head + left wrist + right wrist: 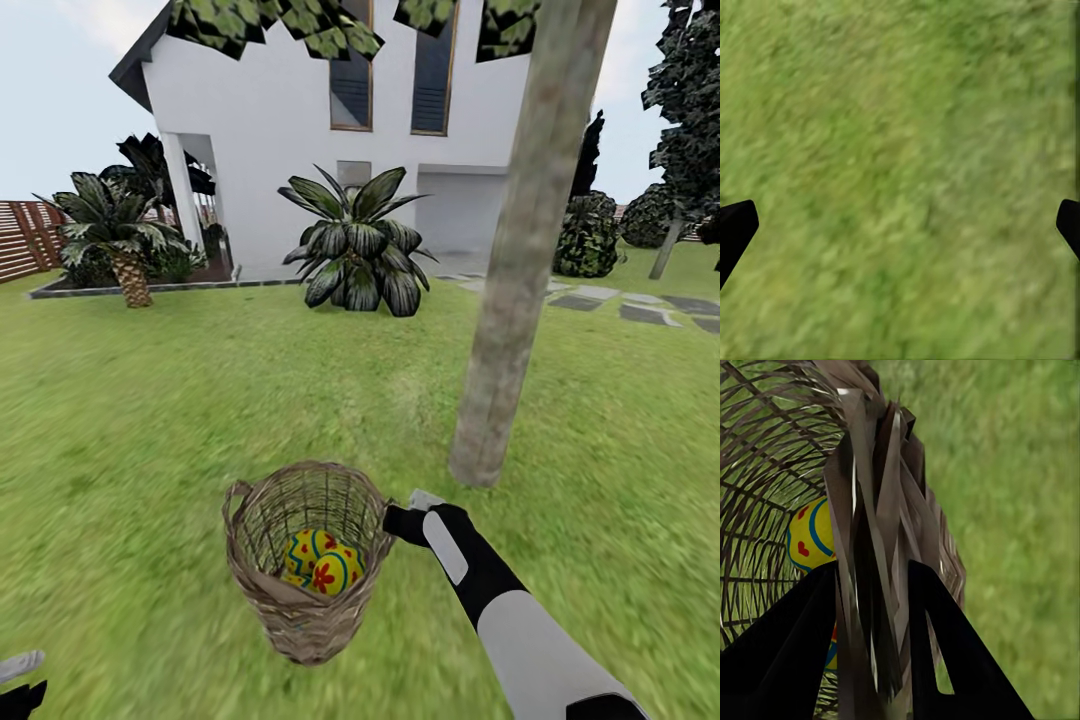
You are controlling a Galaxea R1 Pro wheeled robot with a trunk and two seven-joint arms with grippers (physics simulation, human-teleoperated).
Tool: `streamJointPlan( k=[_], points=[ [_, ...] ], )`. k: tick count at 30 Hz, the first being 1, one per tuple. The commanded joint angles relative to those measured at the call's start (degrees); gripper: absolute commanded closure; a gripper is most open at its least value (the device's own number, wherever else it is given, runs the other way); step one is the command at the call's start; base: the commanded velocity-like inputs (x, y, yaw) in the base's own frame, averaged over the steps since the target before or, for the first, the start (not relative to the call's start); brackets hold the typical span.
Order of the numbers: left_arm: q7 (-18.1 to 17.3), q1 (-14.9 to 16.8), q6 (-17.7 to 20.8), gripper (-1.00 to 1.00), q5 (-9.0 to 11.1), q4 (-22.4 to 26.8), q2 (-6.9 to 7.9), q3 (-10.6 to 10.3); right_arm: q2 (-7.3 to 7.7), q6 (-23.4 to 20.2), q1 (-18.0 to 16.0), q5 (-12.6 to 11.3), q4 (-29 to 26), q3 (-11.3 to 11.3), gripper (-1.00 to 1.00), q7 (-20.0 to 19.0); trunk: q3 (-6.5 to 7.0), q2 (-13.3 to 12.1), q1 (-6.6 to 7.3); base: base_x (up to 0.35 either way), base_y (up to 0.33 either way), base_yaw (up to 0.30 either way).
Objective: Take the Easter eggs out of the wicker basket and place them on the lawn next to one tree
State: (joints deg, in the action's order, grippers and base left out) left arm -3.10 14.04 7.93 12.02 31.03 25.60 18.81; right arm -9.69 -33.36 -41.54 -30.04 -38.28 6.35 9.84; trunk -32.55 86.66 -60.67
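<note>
Head view first, reading from the left: my left gripper (18, 680) sits low at the corner of the picture, over bare lawn (130, 430), well apart from everything else. On the left wrist view its two dark fingertips (735, 229) stand wide apart at the picture's edges, with nothing but grass between them.

Moving rightward, the wicker basket (305, 560) hangs above the lawn, tilted a little, its open mouth facing up toward me. Inside it I can make out Easter eggs (322, 565), yellow with red marks and blue bands, lying together at the bottom; I count at least two and cannot tell whether a third is under them.

Just beside the basket's right rim is my right gripper (400, 522), arm stretched forward. On the right wrist view its fingers (787, 652) straddle the woven basket wall, one inside and one outside, clamped on the wicker, with an egg visible through the weave.

Further right, the tree (520, 250) rises from the grass near the basket, its mottled trunk leaning slightly. Behind stand a palm (125, 240), a broad-leaved bush (355, 245), the white house (270, 120), and grey paving stones (640, 305).
</note>
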Motion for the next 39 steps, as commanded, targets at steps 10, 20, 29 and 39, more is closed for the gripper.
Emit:
streamJointPlan(
  k=[10, 20, 29, 39],
  points=[
    [-0.3, 0.0, 0.4, -1.0, 0.5, 0.1, -0.03, 0.3, 0.02, 0.0, -0.1, -1.1, -0.1, 0.2, 1.0, 0.5, -0.06, 0.0, -0.03, 0.334, 0.048, -0.001],
    [-0.4, 0.0, 0.5, -1.0, 0.5, 0.1, -0.03, 0.3, 0.02, 0.0, -0.1, -1.1, -0.1, 0.2, 1.0, 0.5, -0.06, 0.0, -0.03, 0.301, 0.152, 0.0],
    [-0.4, 0.0, 0.4, -1.0, 0.5, 0.1, -0.01, 0.3, 0.02, 0.0, 0.0, -1.1, -0.1, 0.2, 1.0, 0.5, -0.06, 0.0, -0.03, 0.291, 0.129, 0.0],
    [-0.5, 0.0, 0.5, -1.0, 0.6, 0.6, 0.06, 0.3, 0.02, 0.0, 0.0, -1.1, -0.1, 0.2, 1.0, 0.5, -0.06, 0.0, -0.03, 0.169, 0.06, 0.0]
  ],
)
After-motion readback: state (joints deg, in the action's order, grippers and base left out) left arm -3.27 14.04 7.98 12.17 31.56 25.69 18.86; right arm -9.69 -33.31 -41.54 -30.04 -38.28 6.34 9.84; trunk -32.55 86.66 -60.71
